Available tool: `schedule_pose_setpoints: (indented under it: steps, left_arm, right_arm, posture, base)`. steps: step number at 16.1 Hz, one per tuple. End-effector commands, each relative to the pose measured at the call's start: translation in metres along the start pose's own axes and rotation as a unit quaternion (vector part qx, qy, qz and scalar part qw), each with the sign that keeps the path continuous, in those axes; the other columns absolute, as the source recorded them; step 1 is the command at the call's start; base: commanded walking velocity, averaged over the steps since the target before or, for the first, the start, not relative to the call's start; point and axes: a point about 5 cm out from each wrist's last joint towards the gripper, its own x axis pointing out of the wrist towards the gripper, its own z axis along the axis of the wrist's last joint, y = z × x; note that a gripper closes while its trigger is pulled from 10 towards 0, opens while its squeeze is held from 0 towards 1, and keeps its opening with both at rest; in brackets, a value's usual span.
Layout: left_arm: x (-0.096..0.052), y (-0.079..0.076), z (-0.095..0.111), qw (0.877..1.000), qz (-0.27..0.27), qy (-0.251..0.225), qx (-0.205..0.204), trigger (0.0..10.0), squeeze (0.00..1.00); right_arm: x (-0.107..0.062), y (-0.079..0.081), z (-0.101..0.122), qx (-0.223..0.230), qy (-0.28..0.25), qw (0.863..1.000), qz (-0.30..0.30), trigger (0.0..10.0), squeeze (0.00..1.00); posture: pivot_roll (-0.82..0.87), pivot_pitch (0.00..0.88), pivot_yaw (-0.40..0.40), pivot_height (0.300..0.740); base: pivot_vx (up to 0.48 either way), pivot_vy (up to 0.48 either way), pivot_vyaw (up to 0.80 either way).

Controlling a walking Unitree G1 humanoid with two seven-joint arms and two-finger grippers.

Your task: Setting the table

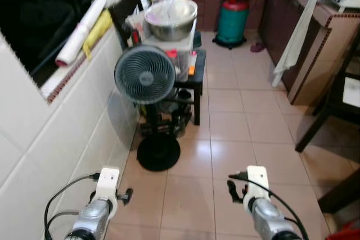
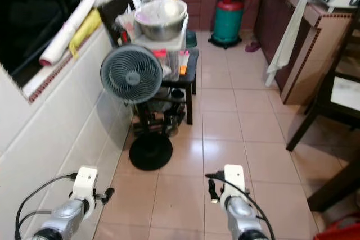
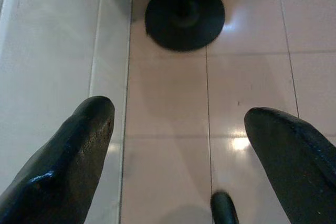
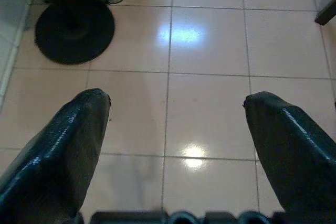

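Left wrist view shows our left pincer spread and empty like the right pincer, so we judge we're walking the beige tiled floor seeking tableware.

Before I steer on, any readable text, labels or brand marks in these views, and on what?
No text can be read.
Standing fan: centre badge too small to read.
Green gas cylinder: no legible marking.
Clear storage box under the steel bowl: coloured contents, lettering blurred.
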Motion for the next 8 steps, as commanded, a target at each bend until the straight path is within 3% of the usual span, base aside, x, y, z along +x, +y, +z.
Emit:
schedule_pose_setpoints:
  steps: [1, 8]
  left_arm:
    - [0.0000, -0.0032, -0.0028, 1.000, -0.003, 0.006, 0.002, 10.0, 0.00]
    - [-0.0004, -0.0019, -0.0061, 1.000, 0.018, 0.014, -0.015, 10.0, 0.00]
  right_arm:
    - [-0.0004, -0.0063, -0.0002, -0.003, 0.002, 1.000, -0.006, 10.0, 0.00]
    - [-0.0017, -0.0067, -0.0084, 0.000, 0.029, 1.000, 0.005, 10.0, 0.00]
  posture:
    - [-0.09, 0.000, 0.040, 0.740]
    - [-0.07, 0.000, 0.026, 0.740]
  base:
    - [0.000, 0.000, 0.00]
    - [0.000, 0.000, 0.00]
